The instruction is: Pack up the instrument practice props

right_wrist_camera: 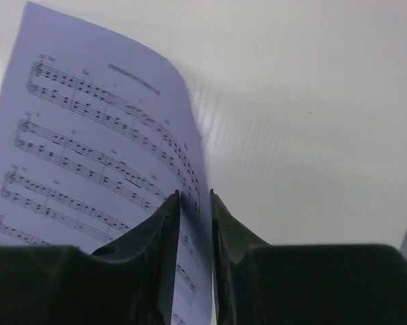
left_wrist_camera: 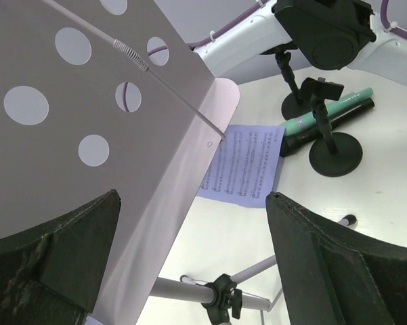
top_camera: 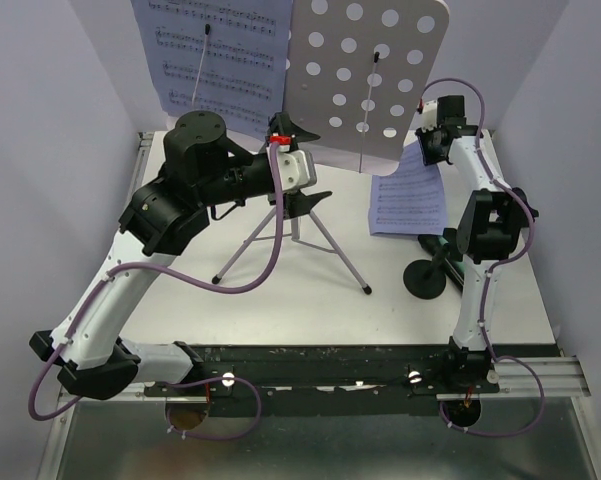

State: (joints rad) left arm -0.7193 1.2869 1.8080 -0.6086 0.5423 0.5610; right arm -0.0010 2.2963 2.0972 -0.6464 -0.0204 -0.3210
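Microphone (left_wrist_camera: 332,110) and clip holder (top_camera: 423,280) are lying nearest on the table (top_camera: 310,310). Beyond, the left gripper (left_wrist_camera: 193,196) is hanging spread wide beside the music stand (top_camera: 365,70). Farthest, the right gripper (right_wrist_camera: 194,196) is standing slightly parted around a music sheet (top_camera: 410,195) resting on the table. It is seemingly releasing the sheet; the next move calls for backing off without dragging it.

No word, brand or number could be read anywhere. The sheet-music page (right_wrist_camera: 88,135) carried printed staves of notes and one short heading line above them, too blurred to make out. The rear sheet-music pages (top_camera: 215,60) showed the same kind of notation, too small to read.
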